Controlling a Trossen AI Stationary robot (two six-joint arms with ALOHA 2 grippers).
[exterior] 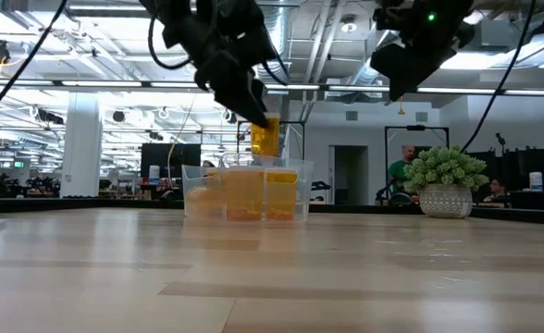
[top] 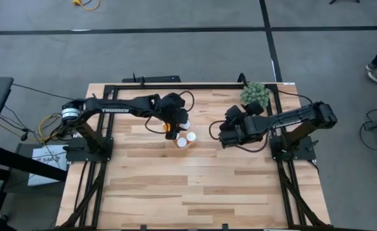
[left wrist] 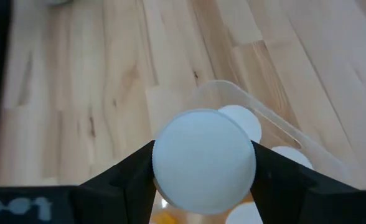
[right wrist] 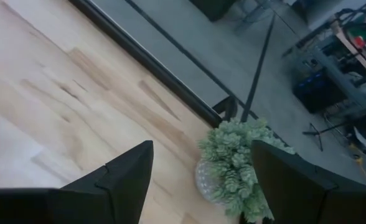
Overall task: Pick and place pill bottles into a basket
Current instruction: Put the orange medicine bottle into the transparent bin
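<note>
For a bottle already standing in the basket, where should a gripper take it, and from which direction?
Grip the round white cap of a pill bottle from straight above, fingers either side, much as the left gripper holds its bottle now. Most of the bottles stand upright, packed close inside the clear basket, whose walls likely block a side approach; only the caps seem reachable.

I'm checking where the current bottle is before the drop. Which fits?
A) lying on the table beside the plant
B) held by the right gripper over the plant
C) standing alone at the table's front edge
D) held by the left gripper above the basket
D: the left gripper is shut on a pill bottle, hanging just over the clear basket; the right gripper holds nothing.
</note>
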